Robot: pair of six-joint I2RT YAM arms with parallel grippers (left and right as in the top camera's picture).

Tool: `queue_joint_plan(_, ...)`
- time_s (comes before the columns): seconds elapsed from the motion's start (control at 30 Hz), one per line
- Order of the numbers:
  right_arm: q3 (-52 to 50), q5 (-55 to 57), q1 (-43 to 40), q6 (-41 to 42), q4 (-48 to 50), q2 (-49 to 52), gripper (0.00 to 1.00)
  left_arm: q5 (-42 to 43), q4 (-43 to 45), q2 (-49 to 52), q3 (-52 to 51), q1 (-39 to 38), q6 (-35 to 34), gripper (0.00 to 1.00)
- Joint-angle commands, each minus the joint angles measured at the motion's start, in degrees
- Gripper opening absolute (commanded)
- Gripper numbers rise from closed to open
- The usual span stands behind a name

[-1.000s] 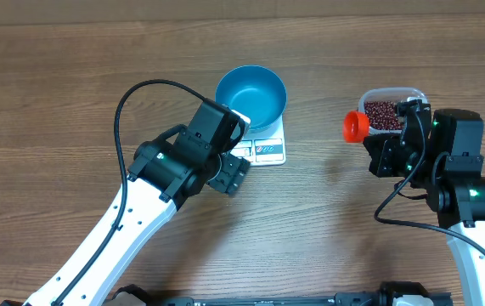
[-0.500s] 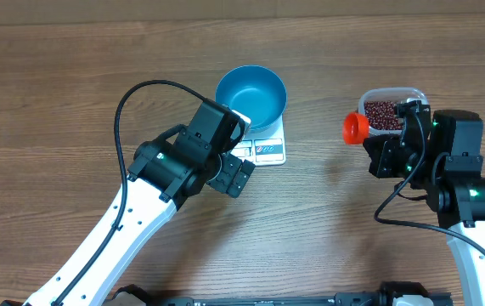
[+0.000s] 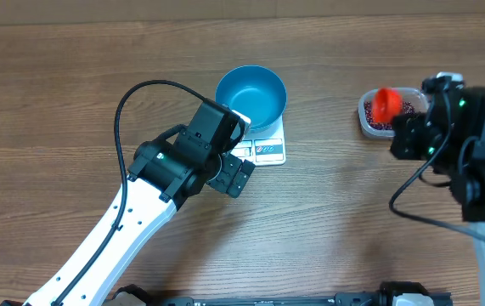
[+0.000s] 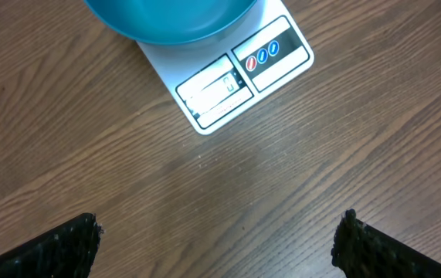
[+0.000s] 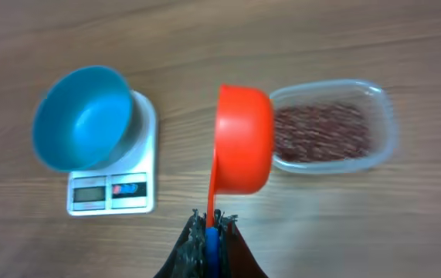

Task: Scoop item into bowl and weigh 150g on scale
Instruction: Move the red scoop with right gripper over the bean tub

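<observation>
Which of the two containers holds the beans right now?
The clear plastic tub, on the right beside the orange scoop, holds the red-brown beans. The blue bowl on the white scale shows only bare blue inside.

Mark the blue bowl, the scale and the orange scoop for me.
blue bowl (image 3: 253,100), overhead view, on its bare inner floor.
scale (image 4: 214,86), left wrist view, on its display window.
orange scoop (image 5: 244,139), right wrist view, on the side of its cup.
</observation>
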Motion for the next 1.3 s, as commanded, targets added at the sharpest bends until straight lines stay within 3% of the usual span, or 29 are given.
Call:
queue_joint_plan(0.0, 5.51, 7.89, -0.22, -0.7, -2.69, 4.35, 0.03, 0.85, 0.2, -0.74, -0.57, 0.26, -0.63, 1.0)
queue_joint_plan(0.33, 8.35, 9.68, -1.16, -0.63, -5.07, 11.37, 0.04, 0.85, 0.2, -0.74, -0.57, 0.26, -0.61, 1.0)
queue_joint_plan(0.83, 8.33, 9.7, -1.31, -0.66, -7.89, 11.63, 0.03, 2.03, 1.09, -0.79, -0.55, 0.26, -0.28, 1.0)
queue_joint_plan(1.0, 8.33, 9.7, -1.31, -0.66, -8.68, 11.63, 0.03, 12.9, 4.74, -1.29, -0.55, 1.11, 5.75, 1.0)
queue_joint_plan(1.27, 8.33, 9.7, -1.31, -0.66, -9.35, 11.63, 0.03, 13.68, 4.5, -3.37, -0.55, 8.07, 10.12, 1.0)
